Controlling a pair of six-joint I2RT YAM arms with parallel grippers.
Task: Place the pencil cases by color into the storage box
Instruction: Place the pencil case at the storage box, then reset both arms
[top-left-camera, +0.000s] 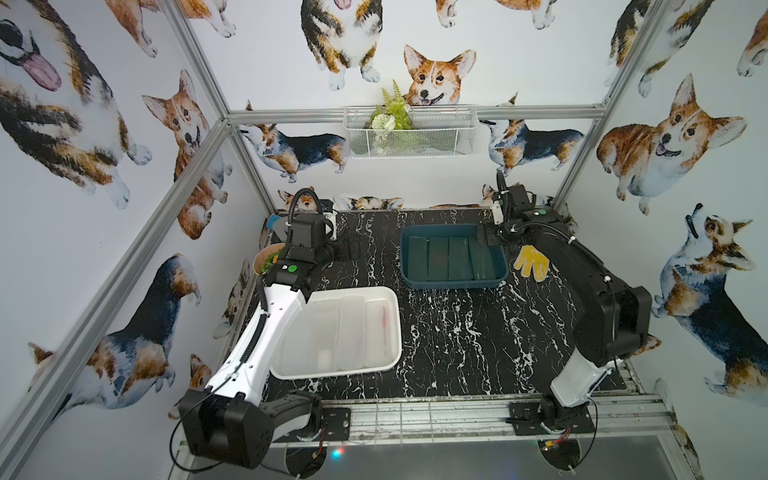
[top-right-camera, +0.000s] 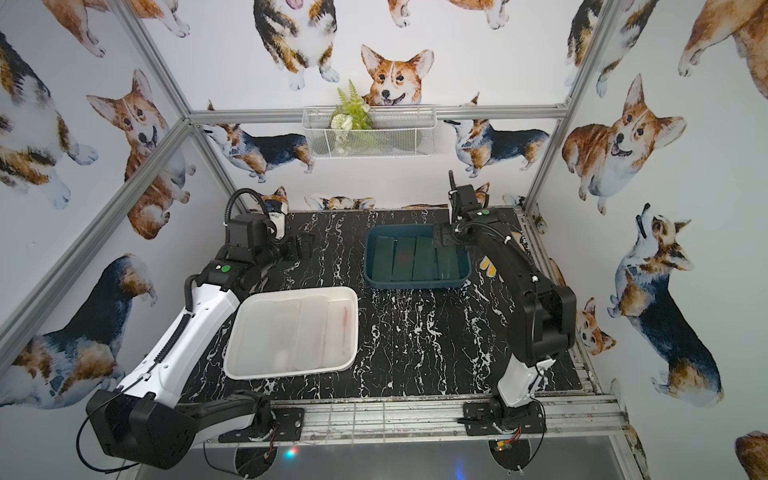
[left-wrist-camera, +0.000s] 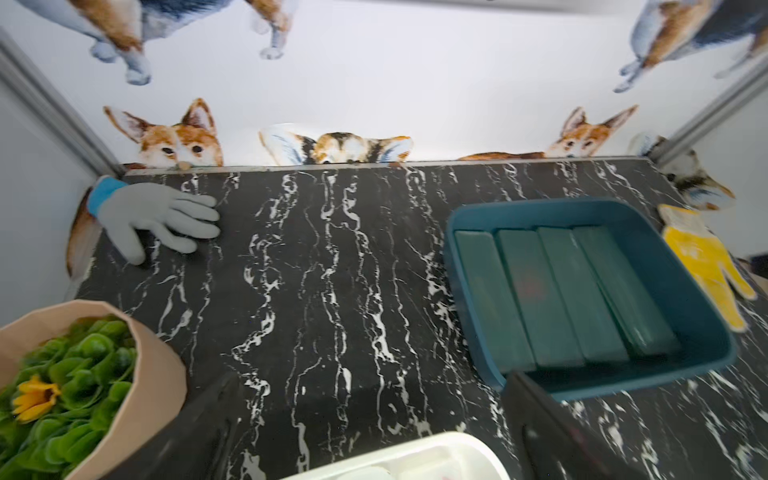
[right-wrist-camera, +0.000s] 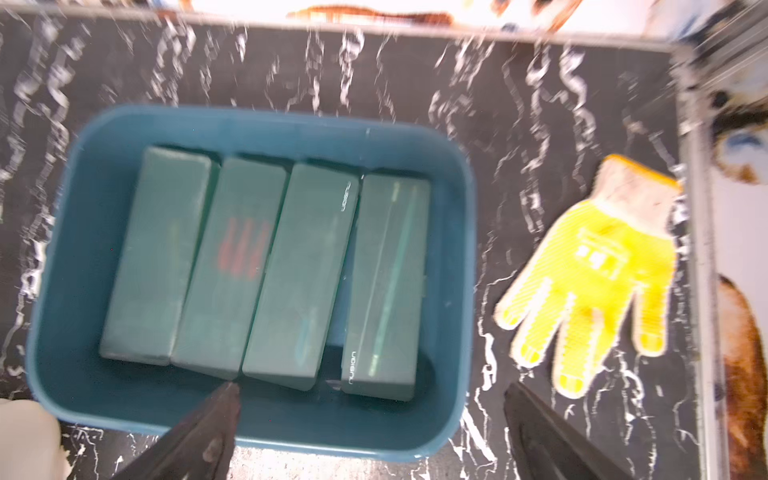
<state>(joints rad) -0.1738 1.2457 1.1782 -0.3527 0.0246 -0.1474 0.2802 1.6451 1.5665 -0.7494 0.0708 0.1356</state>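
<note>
Four dark green pencil cases (top-left-camera: 459, 257) lie side by side in the blue storage box (top-left-camera: 453, 284), far right of centre. Frosted white pencil cases (top-left-camera: 351, 332) fill the white storage box (top-left-camera: 332, 372), nearer left. A yellow glove (top-left-camera: 532, 262) lies just right of the blue storage box

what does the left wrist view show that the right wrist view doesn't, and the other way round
Only the left wrist view: the grey glove, the plant pot of greenery and the left gripper, jaws open.
Only the right wrist view: the printed lettering on the cases and the right gripper, jaws open.
Both: the blue storage box holding four dark green pencil cases, the yellow glove and the black marble table.
</note>
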